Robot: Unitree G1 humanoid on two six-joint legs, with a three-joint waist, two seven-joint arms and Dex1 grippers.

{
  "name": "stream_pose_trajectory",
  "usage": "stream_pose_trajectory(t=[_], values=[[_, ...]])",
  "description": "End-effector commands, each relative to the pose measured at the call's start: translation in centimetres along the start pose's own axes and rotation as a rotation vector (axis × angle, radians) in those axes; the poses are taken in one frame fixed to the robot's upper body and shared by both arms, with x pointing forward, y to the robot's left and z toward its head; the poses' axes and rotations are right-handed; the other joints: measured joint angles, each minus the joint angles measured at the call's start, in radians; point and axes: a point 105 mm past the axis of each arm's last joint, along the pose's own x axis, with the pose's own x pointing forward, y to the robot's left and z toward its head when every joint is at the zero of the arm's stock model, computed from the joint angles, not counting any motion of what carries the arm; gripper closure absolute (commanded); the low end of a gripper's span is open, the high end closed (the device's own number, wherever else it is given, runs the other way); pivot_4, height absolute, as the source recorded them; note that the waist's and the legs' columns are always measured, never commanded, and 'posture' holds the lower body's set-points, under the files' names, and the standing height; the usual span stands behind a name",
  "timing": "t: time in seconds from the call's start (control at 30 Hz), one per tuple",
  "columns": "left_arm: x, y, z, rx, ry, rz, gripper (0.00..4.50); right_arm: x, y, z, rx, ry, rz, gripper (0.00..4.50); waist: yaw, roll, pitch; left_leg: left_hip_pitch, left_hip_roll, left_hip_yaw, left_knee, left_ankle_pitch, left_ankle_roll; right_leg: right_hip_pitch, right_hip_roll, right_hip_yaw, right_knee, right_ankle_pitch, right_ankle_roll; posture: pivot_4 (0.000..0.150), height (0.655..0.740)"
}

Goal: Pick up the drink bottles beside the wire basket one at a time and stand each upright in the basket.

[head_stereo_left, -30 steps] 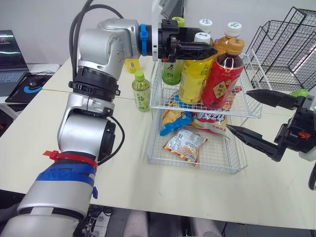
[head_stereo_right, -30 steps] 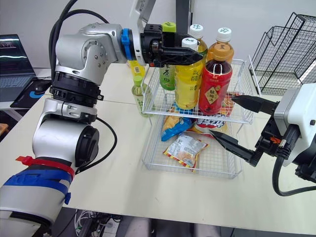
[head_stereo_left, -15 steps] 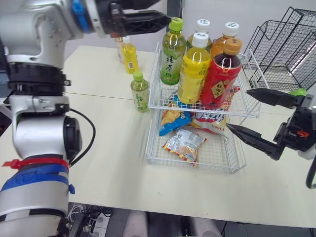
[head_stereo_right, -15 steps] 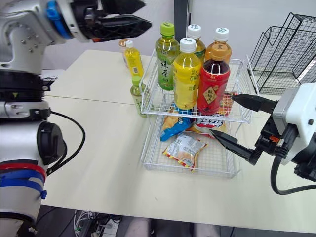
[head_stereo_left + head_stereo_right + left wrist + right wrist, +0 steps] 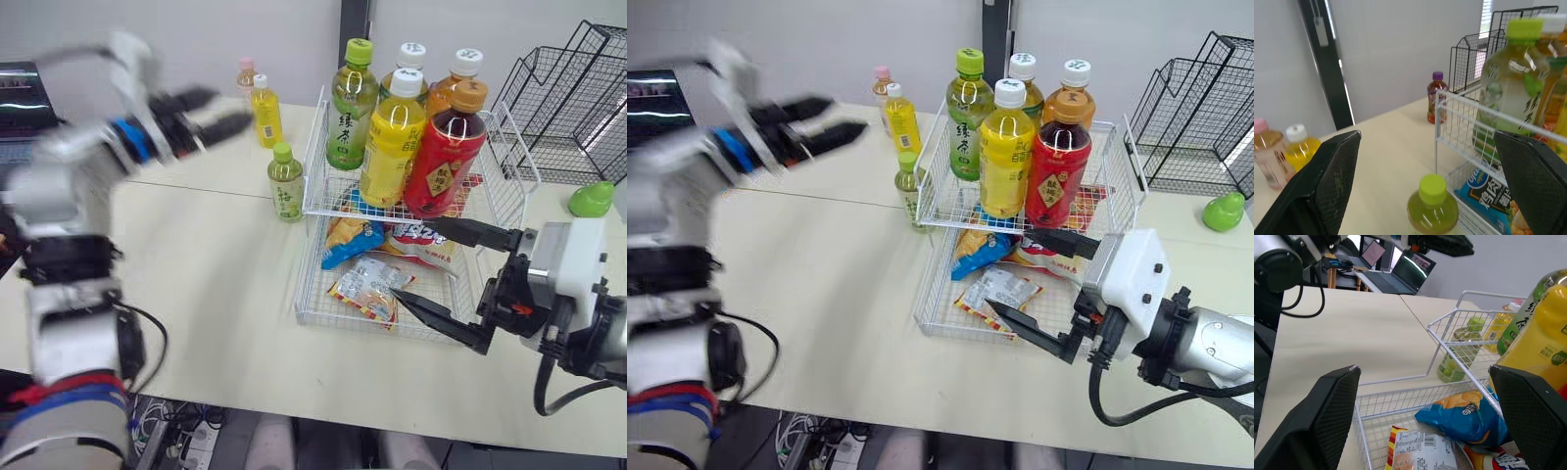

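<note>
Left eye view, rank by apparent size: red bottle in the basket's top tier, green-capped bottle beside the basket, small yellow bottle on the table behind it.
1. red bottle, clearly largest.
2 and 3. green-capped bottle and small yellow bottle look about alike. The yellow one stands farther from the camera, so I won't rank them.

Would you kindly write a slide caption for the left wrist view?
Open left gripper faces a small green-capped bottle standing beside the wire basket.

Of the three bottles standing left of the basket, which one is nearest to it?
The small green-capped bottle, standing right beside the left side of the wire basket; the yellow white-capped bottle and the pink-capped bottle stand farther back.
</note>
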Motion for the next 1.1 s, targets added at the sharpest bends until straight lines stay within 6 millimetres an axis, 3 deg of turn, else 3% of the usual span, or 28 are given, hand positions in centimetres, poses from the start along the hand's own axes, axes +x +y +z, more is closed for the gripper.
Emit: stream_pose_trajectory(t=[0.03, 0.3, 0.5, 0.7, 0.8, 1.03, 1.1], values=[[1.0, -1.2, 0.9, 0.059, -0.059, 0.025, 0.01, 0.1, 0.3, 0.8, -0.042, -0.032, -0.008, 0.0, 0.002, -0.002, 0.0, -0.001, 0.0, 0.0, 0.0, 0.0, 0.0, -0.001, 0.0, 0.0, 0.0, 0.0, 0.0, 0.15, 0.6732], [4.8, -1.2, -1.4, 0.049, -0.065, 0.181, 0.01, 0.4, 0.2, 0.8, -0.046, -0.032, -0.015, 0.0, 0.01, -0.002, 0.0, 0.0, -0.001, 0.0, 0.0, 0.0, 0.0, 0.0, 0.001, 0.001, 0.0, 0.0, 0.0, 0.15, 0.6732], [6.5, -0.3, -2.6, 0.028, -0.028, 0.248, 0.01, 0.5, 0.2, 0.8, -0.047, -0.029, -0.015, 0.0, 0.01, -0.002, 0.0, 0.0, -0.002, 0.001, 0.0, 0.0, 0.0, -0.001, 0.002, 0.001, 0.0, 0.0, 0.0, 0.15, 0.6732], [7.5, -0.7, -2.9, 0.004, -0.006, 0.21, 0.01, 0.6, 0.1, 0.8, -0.045, -0.025, -0.015, 0.0, 0.011, -0.002, 0.0, -0.001, -0.002, 0.001, -0.001, 0.0, 0.0, -0.001, 0.001, 0.001, 0.0, 0.0, 0.0, 0.15, 0.6732], [7.7, -0.9, -2.9, 0.02, -0.002, 0.193, 0.55, 0.7, 0.2, 0.8, -0.044, -0.027, -0.015, 0.0, 0.011, -0.002, 0.0, 0.0, -0.002, 0.001, -0.001, 0.0, 0.0, -0.001, 0.001, 0.001, 0.0, 0.0, 0.0, 0.15, 0.6732], [7.5, -0.8, -3.0, 0.022, -0.002, 0.195, 2.77, 0.8, 0.3, 0.7, -0.041, -0.029, -0.011, 0.0, 0.011, -0.002, 0.0, 0.0, -0.002, 0.001, -0.001, 0.0, 0.0, -0.001, 0.001, 0.001, 0.0, 0.0, 0.0, 0.15, 0.6732], [7.3, -0.9, -3.1, 0.025, 0.001, 0.195, 3.14, 0.8, 0.2, 0.7, -0.042, -0.028, -0.012, 0.0, 0.011, -0.002, 0.0, 0.0, -0.002, 0.001, -0.001, 0.0, 0.0, -0.001, 0.001, 0.001, 0.0, 0.0, 0.0, 0.15, 0.6732]])
